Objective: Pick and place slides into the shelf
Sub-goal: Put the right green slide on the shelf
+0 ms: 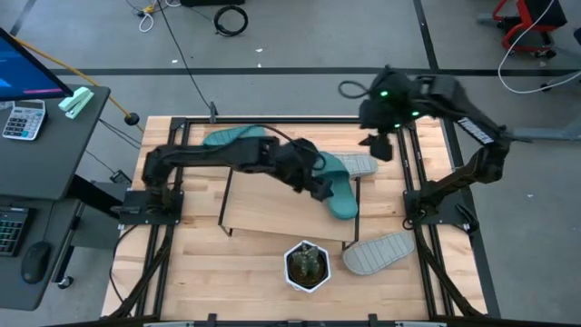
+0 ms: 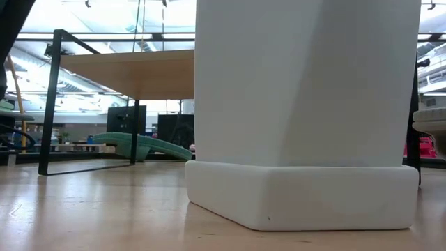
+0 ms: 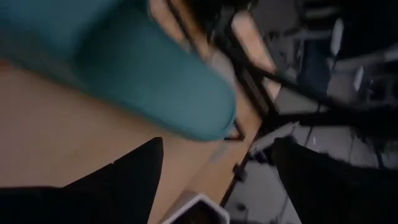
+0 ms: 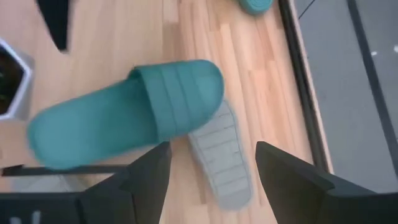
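Your left gripper [image 1: 325, 188] hangs with its fingers spread just above a teal-green foam slide [image 1: 340, 193], which lies across the right end of the low shelf with the light wooden top [image 1: 272, 211], overlapping a light grey ridged slide [image 1: 357, 165]. Your right gripper [image 1: 379, 145], fingers apart, holds nothing above that pair. The second teal slide [image 1: 227, 137] sits behind the shelf; the other grey slide [image 1: 379, 252] beside a white planter [image 1: 306, 265].
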